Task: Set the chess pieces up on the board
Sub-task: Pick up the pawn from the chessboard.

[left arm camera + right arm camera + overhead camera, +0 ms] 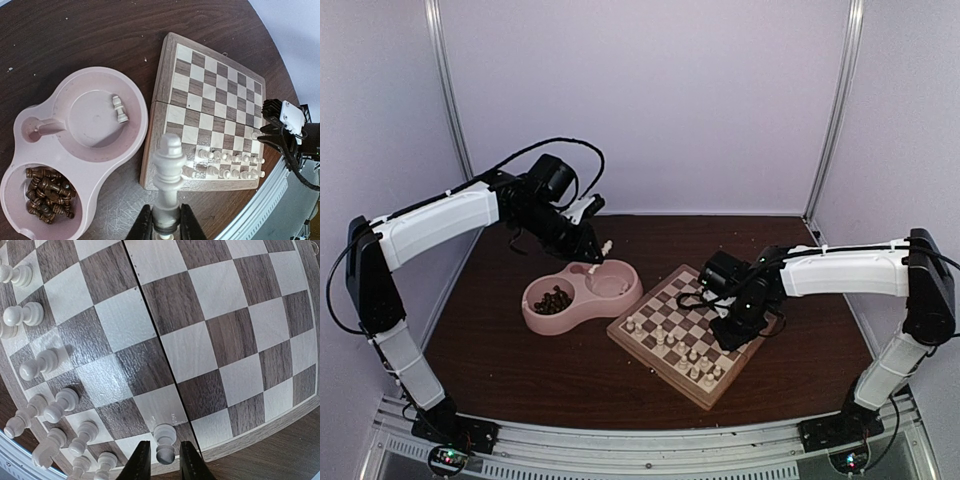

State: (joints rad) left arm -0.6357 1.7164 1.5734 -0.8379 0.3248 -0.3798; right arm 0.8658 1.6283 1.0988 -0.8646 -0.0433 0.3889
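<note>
Dark wood table (520, 360), pale walls (650, 100). 1 board (672, 288), right of centre, with white pieces (692, 355) along its near side. 1 pink dish (532, 318), just left of the board: dark pieces (554, 299) in 1 bowl, 1 lone white man (119, 109) lying in the other. Left gripper (165, 225): closed on a tall white piece (169, 165), raised near the dish. Right gripper (164, 452): fingers narrowly apart, flanking a pawn (164, 437) at the board's edge; cannot tell if they touch it.

Dark table (520, 375): board (680, 296), pink dish (575, 318).
</note>
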